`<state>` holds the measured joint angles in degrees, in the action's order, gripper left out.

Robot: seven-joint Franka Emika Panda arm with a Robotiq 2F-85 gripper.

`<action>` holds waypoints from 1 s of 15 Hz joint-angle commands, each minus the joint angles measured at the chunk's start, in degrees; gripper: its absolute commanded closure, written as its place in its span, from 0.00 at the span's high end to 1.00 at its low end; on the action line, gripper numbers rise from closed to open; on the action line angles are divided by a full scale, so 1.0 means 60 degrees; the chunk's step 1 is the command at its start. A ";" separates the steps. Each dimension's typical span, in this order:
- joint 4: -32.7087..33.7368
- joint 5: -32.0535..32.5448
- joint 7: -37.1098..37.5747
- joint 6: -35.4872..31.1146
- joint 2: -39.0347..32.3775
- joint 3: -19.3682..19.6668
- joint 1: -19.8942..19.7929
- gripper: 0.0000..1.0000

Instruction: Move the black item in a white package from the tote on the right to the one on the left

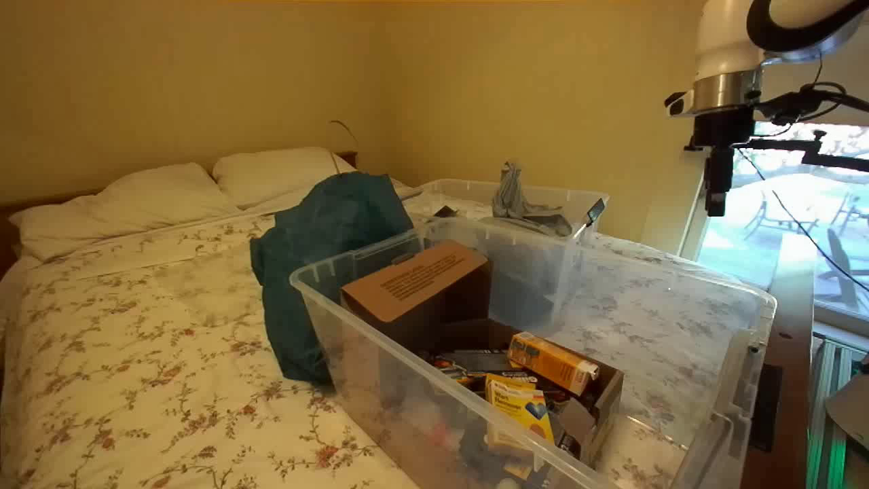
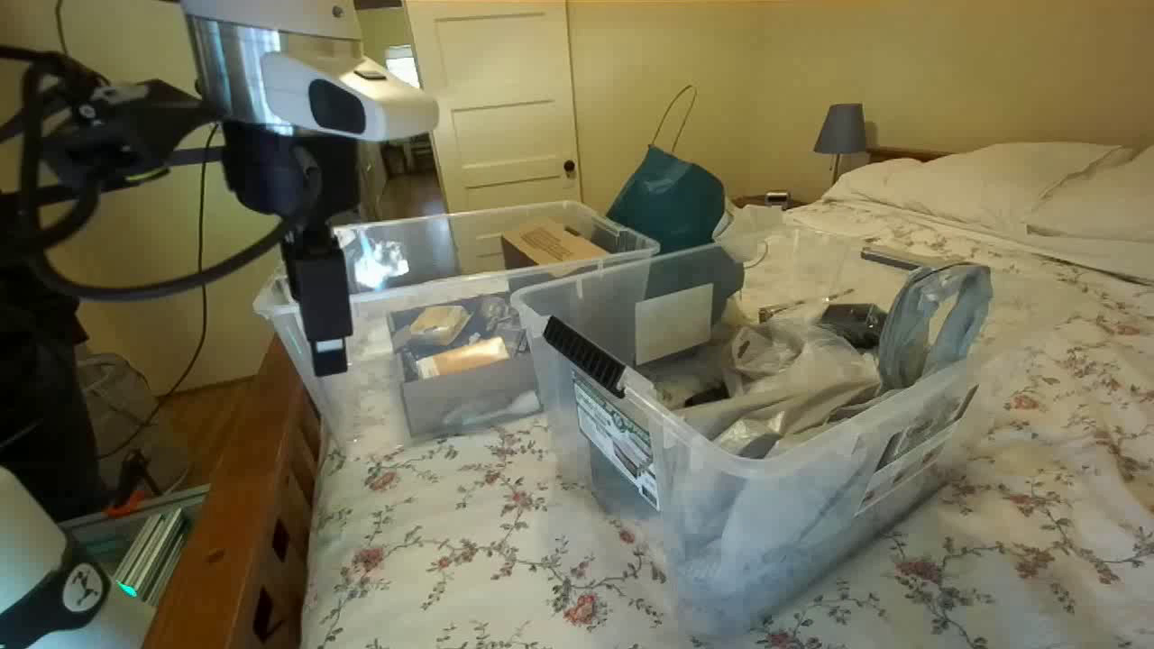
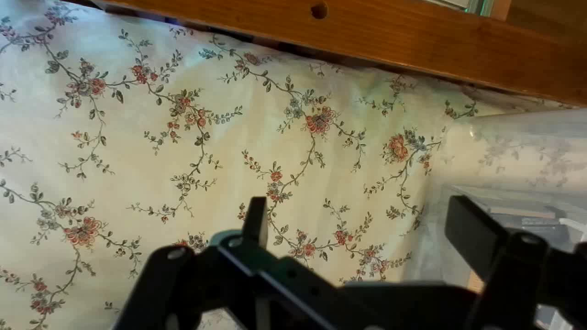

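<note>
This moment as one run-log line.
Clear plastic tote: brown cardboard box inside | other clear plastic tote: grey bag inside | black gripper: open, empty, outside both totes

Glossy plastic totes (image 2: 775,541), matt cardboard box (image 1: 421,280), cloth bedspread (image 3: 151,119), smooth wood rail (image 3: 367,37), shiny metal wrist collar (image 1: 725,92), matt claw (image 3: 364,227)

My gripper (image 1: 715,209) hangs higher than the carton tote (image 1: 380,394) and bag tote (image 1: 567,202).
Below my gripper, the carton tote holds a carton (image 1: 421,280), an orange box (image 1: 553,363) and a yellow box (image 1: 519,407), the bag tote a grey bag (image 1: 510,195); on the bed (image 1: 204,394), farther from my gripper, a teal bag (image 1: 309,265) stands beside the carton tote.
</note>
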<state>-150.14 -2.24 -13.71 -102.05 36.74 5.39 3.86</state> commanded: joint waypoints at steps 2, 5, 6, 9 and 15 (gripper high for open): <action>0.0012 -0.0046 -0.0043 0.0015 -0.0008 -0.0087 -0.0095 1.00; 0.0039 0.0115 -0.0390 -0.1225 0.0017 -0.0120 -0.0008 1.00; 0.0275 0.0265 -0.0579 -0.1715 -0.0209 -0.0163 0.0048 1.00; 0.0824 0.0764 -0.1114 -0.3163 -0.0870 -0.0319 0.0124 1.00; 0.2922 0.2652 -0.1472 -0.4931 -0.3248 -0.1161 0.0158 1.00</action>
<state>-140.39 8.31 -21.75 -128.86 26.27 0.78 4.75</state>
